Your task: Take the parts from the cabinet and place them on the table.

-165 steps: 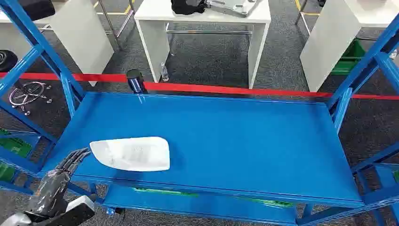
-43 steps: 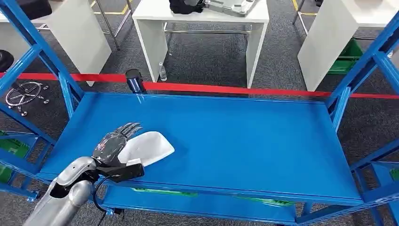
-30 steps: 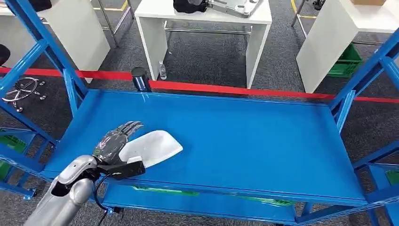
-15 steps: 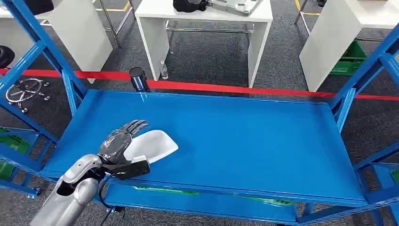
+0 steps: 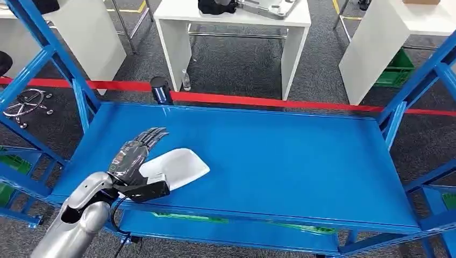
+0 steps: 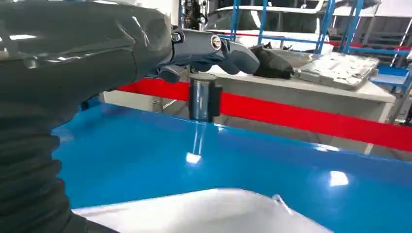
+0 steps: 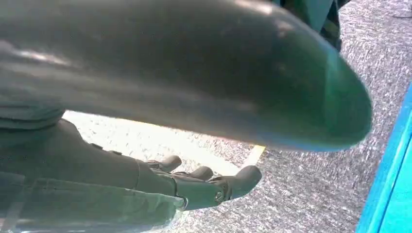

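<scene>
Left hand [image 5: 130,159] fingers extended, clear of white part [image 5: 175,167], no closed grasp visible. Part lies on blue shelf [image 5: 279,161], beside palm. Right hand [image 7: 194,187] hangs loosely curled, holding nothing. Risk: smooth part slides away if fingers push instead of wrap.

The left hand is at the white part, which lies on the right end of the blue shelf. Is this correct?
Not quite. The left hand is at the white part, but the head view shows the part lying at the left end of the blue shelf, not the right.
</scene>
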Motion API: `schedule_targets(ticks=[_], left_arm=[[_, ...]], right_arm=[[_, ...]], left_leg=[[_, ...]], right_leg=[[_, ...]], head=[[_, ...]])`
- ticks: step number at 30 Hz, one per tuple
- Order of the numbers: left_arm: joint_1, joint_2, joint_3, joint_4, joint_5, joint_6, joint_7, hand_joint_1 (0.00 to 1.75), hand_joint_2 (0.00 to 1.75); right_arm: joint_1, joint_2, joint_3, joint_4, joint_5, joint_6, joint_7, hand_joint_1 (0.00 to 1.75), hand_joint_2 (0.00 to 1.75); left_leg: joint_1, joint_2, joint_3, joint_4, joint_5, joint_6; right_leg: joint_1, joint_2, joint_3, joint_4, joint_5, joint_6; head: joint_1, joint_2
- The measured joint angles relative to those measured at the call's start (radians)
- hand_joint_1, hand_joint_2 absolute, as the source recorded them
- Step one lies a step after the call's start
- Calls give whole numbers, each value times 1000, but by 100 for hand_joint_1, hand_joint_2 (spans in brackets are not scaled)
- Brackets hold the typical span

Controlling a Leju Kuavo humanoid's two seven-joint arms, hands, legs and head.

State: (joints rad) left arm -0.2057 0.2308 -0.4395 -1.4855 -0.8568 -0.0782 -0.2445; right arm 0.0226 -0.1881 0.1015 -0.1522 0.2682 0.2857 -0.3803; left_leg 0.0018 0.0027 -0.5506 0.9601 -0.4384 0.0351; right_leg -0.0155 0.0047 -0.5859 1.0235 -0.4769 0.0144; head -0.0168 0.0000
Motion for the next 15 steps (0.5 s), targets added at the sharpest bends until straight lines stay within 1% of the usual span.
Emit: schedule_targets(ticks=[1,2,3,4,5,6,7,8,9,10,11,12,13,14,15], left_arm=[[-2,-1,0,-1,0,0,0,0,175],[1,-2,0,0,0,0,0,0,175],[3,-2,-1,0,0,0,0,0,175],[4,-2,-2,0,0,-1,0,0,175],[5,-3,-2,0,0,-1,0,0,175],[5,-3,-2,0,0,-1,0,0,175],[5,-4,-2,0,0,-1,0,0,175],[5,-6,-2,-2,2,2,-1,0,175],[4,-6,-1,-5,7,8,-5,0,175],[4,-7,1,-14,11,13,-8,0,175],[3,-7,0,-26,17,15,-12,0,175],[2,-9,0,-39,21,14,-17,0,175],[2,-13,-1,-55,26,11,-21,0,175],[1,-14,-2,-72,34,4,-26,0,175],[0,-16,-4,-93,42,-3,-32,0,175]], right_arm=[[-1,0,0,0,0,0,0,0,0],[-1,-1,0,0,0,0,0,0,0],[0,-2,0,0,0,0,0,0,0],[1,-2,0,0,0,0,0,0,0],[2,-1,0,0,1,0,1,0,0],[3,-1,0,0,1,0,1,0,0],[3,-2,0,0,1,0,1,0,0],[3,-3,0,0,0,0,1,0,0],[3,-3,0,0,0,-1,2,0,0],[1,-3,0,0,-2,-3,3,0,0],[1,-2,0,0,-2,-4,3,0,0],[1,-2,0,0,-2,-7,4,0,0],[2,-1,0,0,-2,-9,4,0,0],[1,1,0,0,-2,-10,5,0,0],[1,1,0,0,-3,-10,5,0,0]], left_leg=[[0,0,0,0,3,5],[-1,1,-2,0,3,5],[-2,1,-3,0,3,5],[-3,1,-4,0,3,5],[-3,0,-4,1,3,5],[-3,-2,-3,1,3,4],[-2,-3,-3,5,1,2],[-2,-4,-3,11,-2,-2],[-2,-4,-7,21,-8,-10],[-10,-5,-13,29,-13,-16],[-10,-5,-16,31,-13,-18],[-9,-5,-16,31,-12,-20],[-7,-5,-16,31,-11,-23],[-7,-5,-16,35,-16,-26],[-5,-4,-29,55,-34,-33]], right_leg=[[-1,0,-28,62,-31,-7],[-1,0,-68,149,-66,-10],[-1,0,-108,232,-97,-12],[-1,0,-137,293,-112,-8],[-2,0,-141,296,-106,-1],[-3,0,-118,250,-82,10],[-5,-1,-74,160,-44,22],[-7,-2,-24,59,-7,30],[-9,-6,13,-27,12,27],[-2,-2,19,-25,14,13],[-2,-3,14,-21,15,4],[-1,-3,12,-20,15,1],[1,-2,12,-20,15,-5],[-10,-2,14,-23,19,-12],[-10,-1,16,-23,19,-14]], head=[[1,0],[2,0],[2,0],[2,0],[2,0],[2,0],[2,0],[2,0],[3,0],[2,0],[0,0],[1,0],[1,0],[2,0],[0,0]])
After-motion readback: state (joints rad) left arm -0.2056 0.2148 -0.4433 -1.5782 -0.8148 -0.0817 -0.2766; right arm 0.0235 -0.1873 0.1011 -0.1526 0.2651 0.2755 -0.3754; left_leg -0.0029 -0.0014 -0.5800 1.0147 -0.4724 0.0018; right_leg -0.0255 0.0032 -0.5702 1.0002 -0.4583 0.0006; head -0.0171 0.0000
